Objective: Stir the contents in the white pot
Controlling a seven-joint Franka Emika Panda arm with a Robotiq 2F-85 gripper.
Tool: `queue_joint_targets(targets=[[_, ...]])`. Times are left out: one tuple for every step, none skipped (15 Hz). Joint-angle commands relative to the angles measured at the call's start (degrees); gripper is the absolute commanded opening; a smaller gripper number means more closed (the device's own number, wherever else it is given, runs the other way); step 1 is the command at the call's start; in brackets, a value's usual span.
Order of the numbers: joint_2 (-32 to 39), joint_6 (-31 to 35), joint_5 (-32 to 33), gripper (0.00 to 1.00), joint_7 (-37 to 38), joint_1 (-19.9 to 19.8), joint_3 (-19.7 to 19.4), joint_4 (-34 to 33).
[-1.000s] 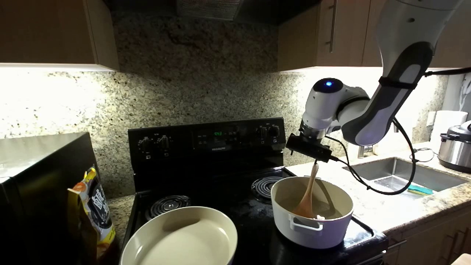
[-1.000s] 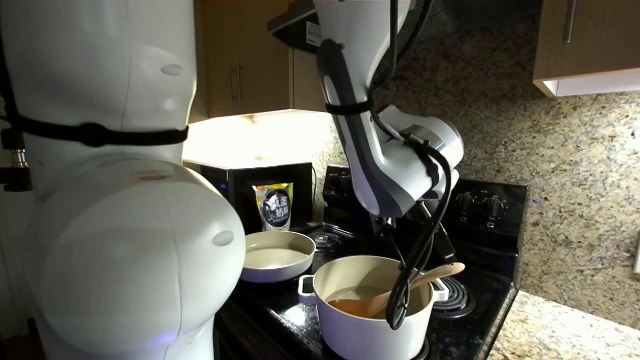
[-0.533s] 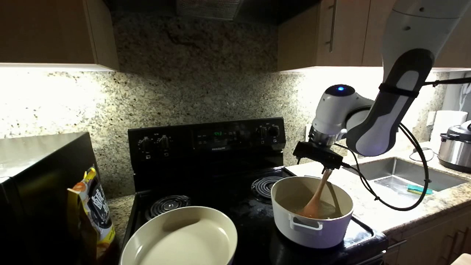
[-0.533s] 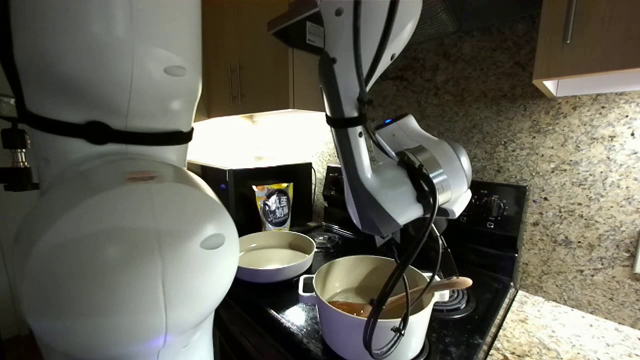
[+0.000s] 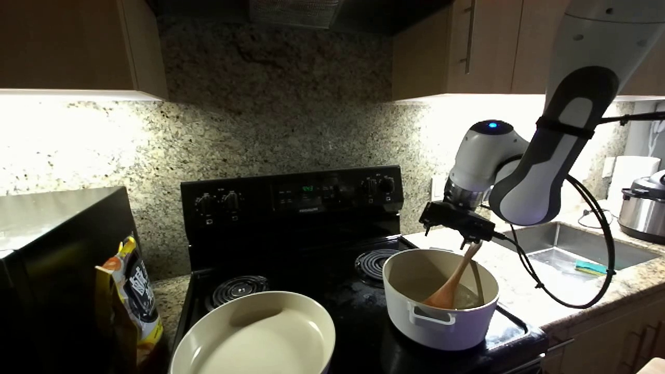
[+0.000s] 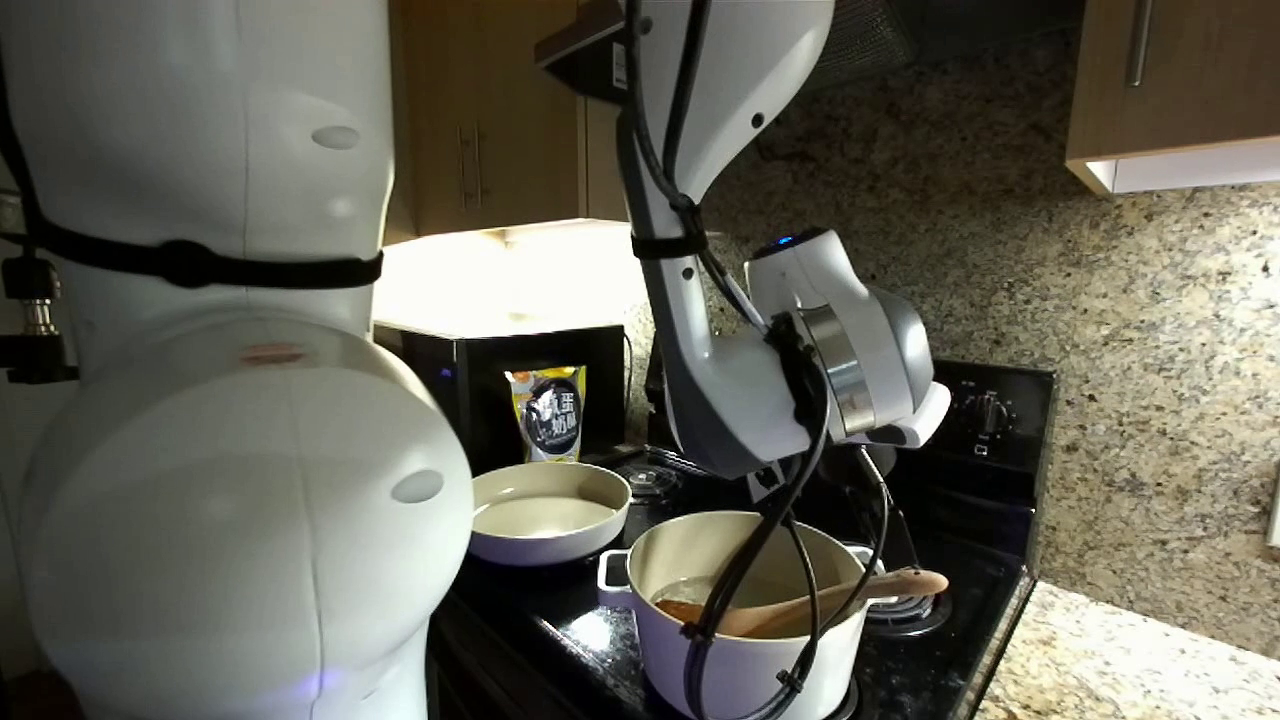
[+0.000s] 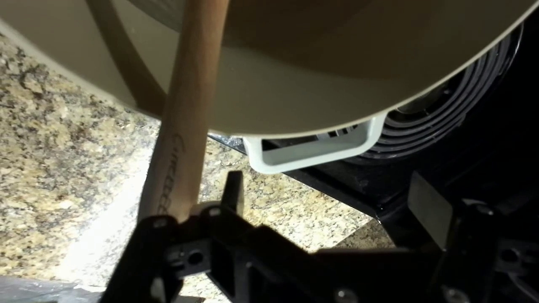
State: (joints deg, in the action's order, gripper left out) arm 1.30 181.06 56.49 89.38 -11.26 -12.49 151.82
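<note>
White pot (image 5: pixel 441 335) below gripper (image 7: pixel 332 202). Jaws apart, nothing betw. them; wooden spoon (image 7: pixel 190 97) just outside, head in pot. Vs. sec ago, gripper shifted, spoon handle tipped same way: prob. nudged w/o grip, stir likely unfinished.

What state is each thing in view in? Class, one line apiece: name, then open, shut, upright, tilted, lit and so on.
white pot, upright, lid off
wooden spoon, tilted, lower end inside the pot
end effector, open, not gripping the spoon
shallow dish, upright, lid off
printed bag, standing upright; whether sealed, cannot tell
stove display, lit green
stove coils, not glowing
arm light, lit blue
upper cabinet doors, shut
silver cooker, lid on
</note>
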Motion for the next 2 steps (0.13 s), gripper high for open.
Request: queue_joint_targets(targets=[[0.0, 0.0, 0.0, 1.00, 0.0, 0.0, 0.0, 0.0], [0.0, 0.0, 0.0, 1.00, 0.0, 0.0, 0.0, 0.0]])
